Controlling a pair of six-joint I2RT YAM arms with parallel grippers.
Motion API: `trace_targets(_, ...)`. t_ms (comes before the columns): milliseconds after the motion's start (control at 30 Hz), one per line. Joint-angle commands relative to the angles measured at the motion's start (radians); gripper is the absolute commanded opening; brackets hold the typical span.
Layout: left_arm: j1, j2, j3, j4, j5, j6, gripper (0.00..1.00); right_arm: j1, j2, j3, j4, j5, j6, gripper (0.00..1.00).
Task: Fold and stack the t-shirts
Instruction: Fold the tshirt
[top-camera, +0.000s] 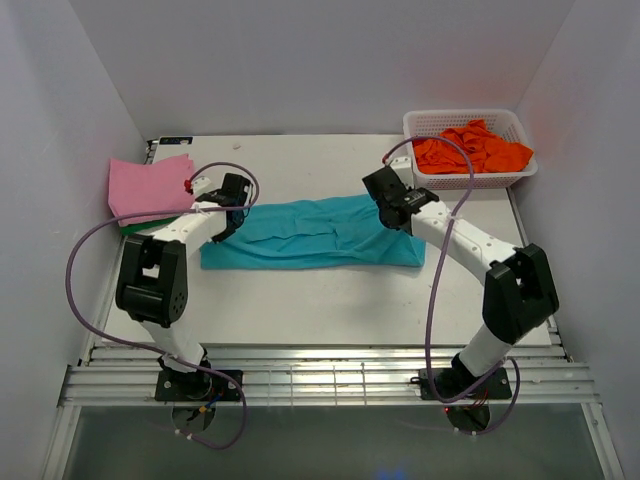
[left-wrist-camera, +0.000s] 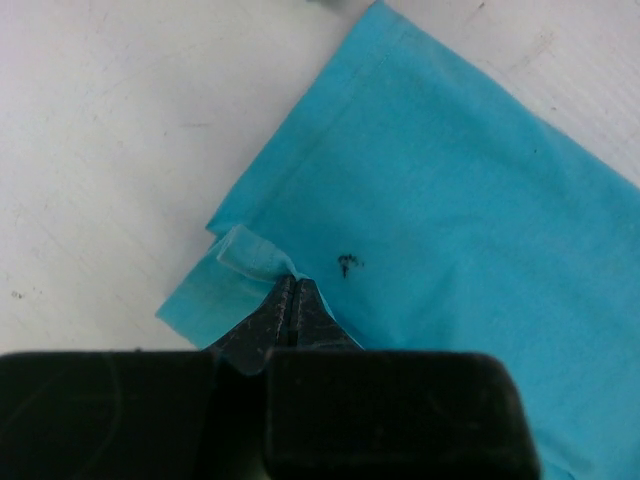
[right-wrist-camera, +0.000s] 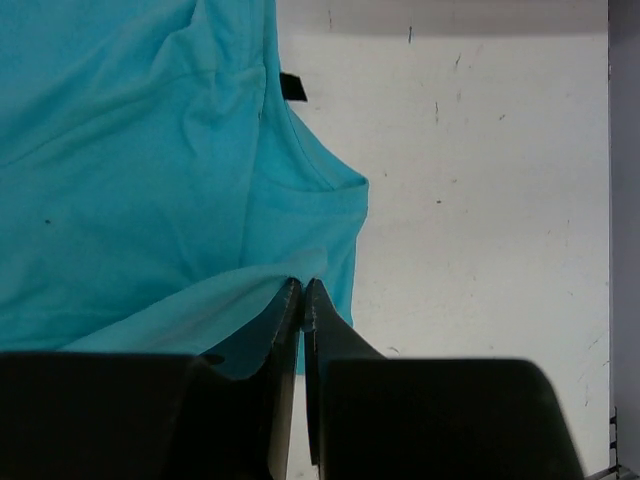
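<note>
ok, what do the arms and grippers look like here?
Left arm and right arm: white links, chunky black joint housings. A loose purple cable loops along each. Left gripper and right gripper are black, with fingers tapering to scuffed wedge tips.

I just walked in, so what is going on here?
A two-armed robot is folding a teal cloth t-shirt, lying as a band across the white table. The left hand is shut on its left end, the right hand on its right. A folded pink cloth shirt lies far left; orange cloth fills a white plastic lattice basket.
</note>
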Motion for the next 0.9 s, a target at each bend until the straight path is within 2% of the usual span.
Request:
trace_targets(0, 0.018, 0.030, 0.076, 0.009, -0.032, 0.056, 0.00, -0.036, 0.079, 0.102, 0.058, -0.030, -0.111, 0.08)
trace_targets(267, 0.033, 0.055, 0.094, 0.010, -0.052, 0.067, 0.00, -0.071, 0.256, 0.251, 0.061, -0.055, -0.179, 0.08)
trace_targets(867, 0.048, 0.057, 0.122, -0.013, -0.067, 0.089, 0.00, -0.105, 0.329, 0.383, 0.042, -0.053, -0.238, 0.08)
